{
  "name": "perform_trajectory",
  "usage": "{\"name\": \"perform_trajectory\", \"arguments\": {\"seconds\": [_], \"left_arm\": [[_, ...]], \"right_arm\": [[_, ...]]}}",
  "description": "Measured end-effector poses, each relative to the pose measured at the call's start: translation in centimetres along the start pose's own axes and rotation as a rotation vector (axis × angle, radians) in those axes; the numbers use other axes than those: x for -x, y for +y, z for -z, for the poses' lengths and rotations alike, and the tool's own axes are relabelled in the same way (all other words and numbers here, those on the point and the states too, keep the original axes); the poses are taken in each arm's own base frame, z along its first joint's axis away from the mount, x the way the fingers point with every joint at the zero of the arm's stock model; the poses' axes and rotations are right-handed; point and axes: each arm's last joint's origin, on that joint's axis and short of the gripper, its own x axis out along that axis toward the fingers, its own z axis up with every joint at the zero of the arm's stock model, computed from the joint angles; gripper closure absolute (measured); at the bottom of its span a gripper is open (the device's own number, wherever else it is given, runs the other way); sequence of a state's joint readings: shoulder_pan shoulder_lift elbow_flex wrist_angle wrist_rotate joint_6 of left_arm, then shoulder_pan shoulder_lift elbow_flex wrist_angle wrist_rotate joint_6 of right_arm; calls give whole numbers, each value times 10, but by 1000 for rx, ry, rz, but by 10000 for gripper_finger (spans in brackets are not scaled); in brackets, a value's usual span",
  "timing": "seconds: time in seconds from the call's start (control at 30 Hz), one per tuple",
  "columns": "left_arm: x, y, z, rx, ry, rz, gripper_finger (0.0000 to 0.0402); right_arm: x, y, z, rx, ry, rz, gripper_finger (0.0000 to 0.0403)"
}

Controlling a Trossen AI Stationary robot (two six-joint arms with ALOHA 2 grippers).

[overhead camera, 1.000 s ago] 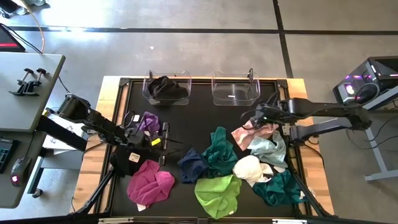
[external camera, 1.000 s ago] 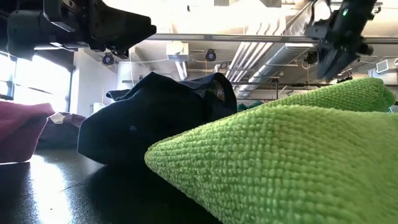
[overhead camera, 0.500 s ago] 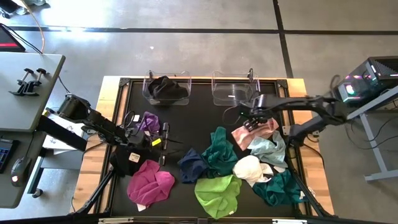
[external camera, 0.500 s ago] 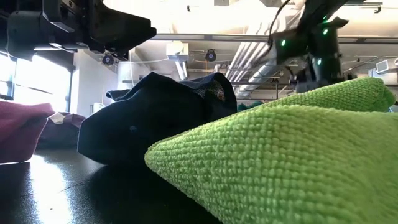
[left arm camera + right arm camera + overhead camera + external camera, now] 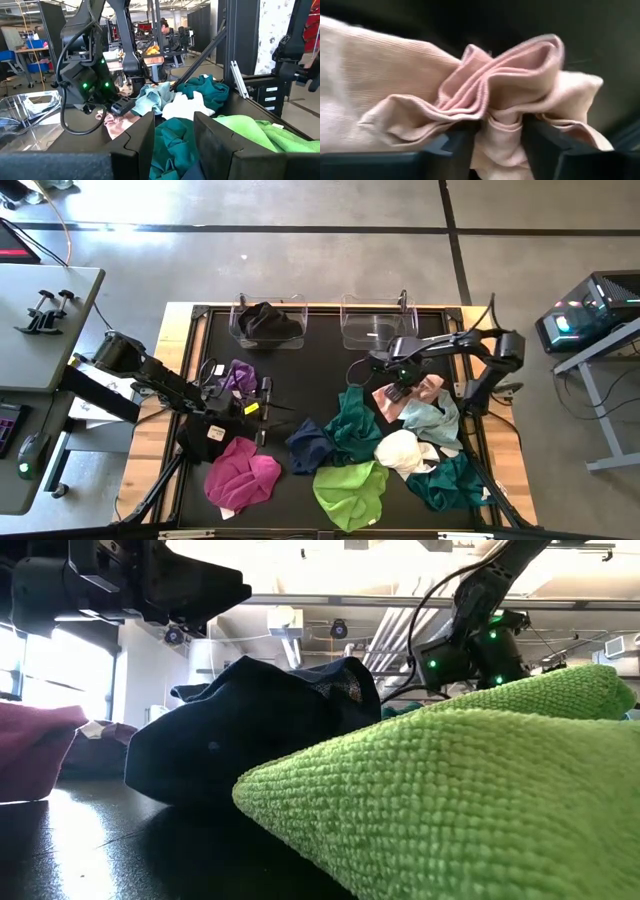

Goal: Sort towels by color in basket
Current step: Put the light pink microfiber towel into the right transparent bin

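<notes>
Pinching a bunched fold of the pink towel (image 5: 485, 105) between its two dark fingers (image 5: 457, 150), the right gripper (image 5: 397, 385) works near the middle of the black worktop (image 5: 320, 360), just in front of the empty clear bin (image 5: 378, 321) at the far edge. The pink towel lies at the far end of a loose heap on the right half of the worktop, touching a pale mint towel (image 5: 433, 418) beside it. A white towel (image 5: 403, 450) sits nearer the front, with one teal towel (image 5: 350, 420) toward the middle and another teal towel (image 5: 447, 483) at the front right corner. A lime green towel (image 5: 350, 490) lies at the front edge, filling much of the low view, and a navy towel (image 5: 307, 445) touches the middle teal one. On the left half, a magenta towel (image 5: 243, 478) lies at the front and a purple towel (image 5: 238, 376) farther back, while a black towel (image 5: 268, 320) fills the second clear bin (image 5: 240, 330). The left gripper (image 5: 262, 406) hovers low between the purple and magenta towels, its fingers (image 5: 142, 137) parted with nothing between them.
</notes>
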State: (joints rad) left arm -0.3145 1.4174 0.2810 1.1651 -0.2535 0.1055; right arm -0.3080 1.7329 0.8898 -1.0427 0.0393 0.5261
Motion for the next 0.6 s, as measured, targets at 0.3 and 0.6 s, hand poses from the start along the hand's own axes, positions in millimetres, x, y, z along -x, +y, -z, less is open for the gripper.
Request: {"name": "perform_trajectory", "arguments": {"seconds": [0.3,0.6], "left_arm": [[0,0,0,-1,1,0,280],[0,0,0,-3,-1,0,280]], "right_arm": [[26,1,5,-8,-180,-41,387],[124,0,37,-139,-634,-89,394]]}}
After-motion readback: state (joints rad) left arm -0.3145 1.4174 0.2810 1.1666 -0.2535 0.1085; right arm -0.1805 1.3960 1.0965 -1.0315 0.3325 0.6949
